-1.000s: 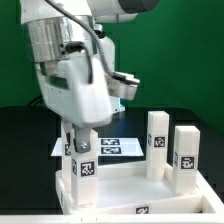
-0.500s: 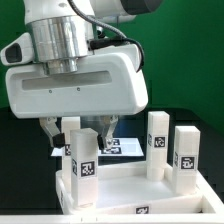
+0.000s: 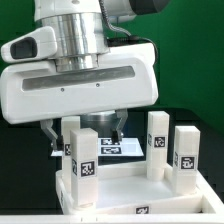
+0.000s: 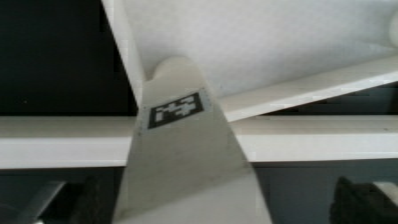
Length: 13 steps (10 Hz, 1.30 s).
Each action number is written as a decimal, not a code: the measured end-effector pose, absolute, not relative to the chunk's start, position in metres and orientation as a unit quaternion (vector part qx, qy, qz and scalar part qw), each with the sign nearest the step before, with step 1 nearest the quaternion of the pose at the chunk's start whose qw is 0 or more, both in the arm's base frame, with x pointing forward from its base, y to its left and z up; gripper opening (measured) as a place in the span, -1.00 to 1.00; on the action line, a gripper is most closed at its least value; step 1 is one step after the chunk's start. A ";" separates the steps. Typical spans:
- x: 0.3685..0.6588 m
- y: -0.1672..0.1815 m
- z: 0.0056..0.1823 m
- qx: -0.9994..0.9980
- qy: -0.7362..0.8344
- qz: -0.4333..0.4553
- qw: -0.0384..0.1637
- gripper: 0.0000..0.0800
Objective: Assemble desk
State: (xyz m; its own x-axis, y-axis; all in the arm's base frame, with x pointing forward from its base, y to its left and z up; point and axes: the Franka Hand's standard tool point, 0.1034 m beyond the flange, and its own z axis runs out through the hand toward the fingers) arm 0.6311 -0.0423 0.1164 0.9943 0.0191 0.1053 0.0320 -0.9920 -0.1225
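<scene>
The white desk tabletop (image 3: 120, 188) lies socket side up at the front of the exterior view. Four white tagged legs stand upright on it: two near the exterior view's left (image 3: 82, 158) and two on the right (image 3: 157, 142) (image 3: 186, 156). My gripper (image 3: 85, 130) hangs over a left leg, a dark finger (image 3: 55, 134) on each side of its top, with gaps. It is open. In the wrist view the leg (image 4: 178, 150) rises between the fingers (image 4: 366, 200) without touching them, with the tabletop (image 4: 267, 50) below it.
The marker board (image 3: 118, 147) lies flat on the black table behind the tabletop. The big white robot hand (image 3: 80, 80) hides the scene's upper middle. A green wall stands at the back.
The hand has turned about its vertical axis, so its broad side faces the exterior camera and the fingers straddle a left leg. The legs and tabletop have not moved.
</scene>
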 end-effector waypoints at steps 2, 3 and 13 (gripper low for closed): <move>0.632 -0.042 0.116 -0.994 0.068 -0.048 0.067 0.06; 0.633 -0.046 0.116 -0.988 0.131 -0.049 0.065 -0.25; 0.629 -0.043 0.111 -0.729 0.678 0.013 0.091 -0.27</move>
